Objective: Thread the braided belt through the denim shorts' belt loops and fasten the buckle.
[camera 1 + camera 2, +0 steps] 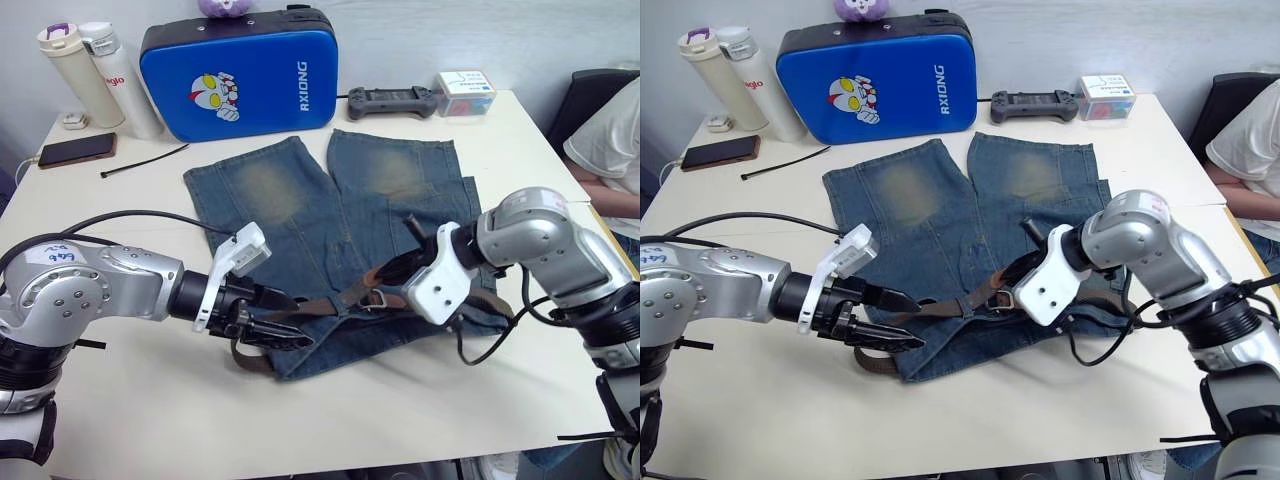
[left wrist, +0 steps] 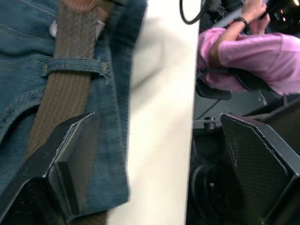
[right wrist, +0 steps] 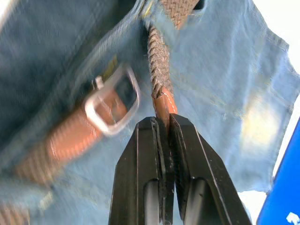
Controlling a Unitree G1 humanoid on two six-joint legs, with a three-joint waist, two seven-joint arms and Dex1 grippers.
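At waistband: right gripper (image 3: 164,123) jaws clamp braided belt (image 3: 159,61) tip; left gripper (image 1: 285,322) jaws spread, empty.

The near strip of the worktop (image 1: 400,410) in front of the denim shorts (image 1: 300,220) is bare. Behind the shorts stand a blue case (image 1: 238,72), two bottles (image 1: 100,75), a phone (image 1: 77,150) and a black cable tie (image 1: 143,160). A seated person (image 1: 610,140) occupies the far right edge.
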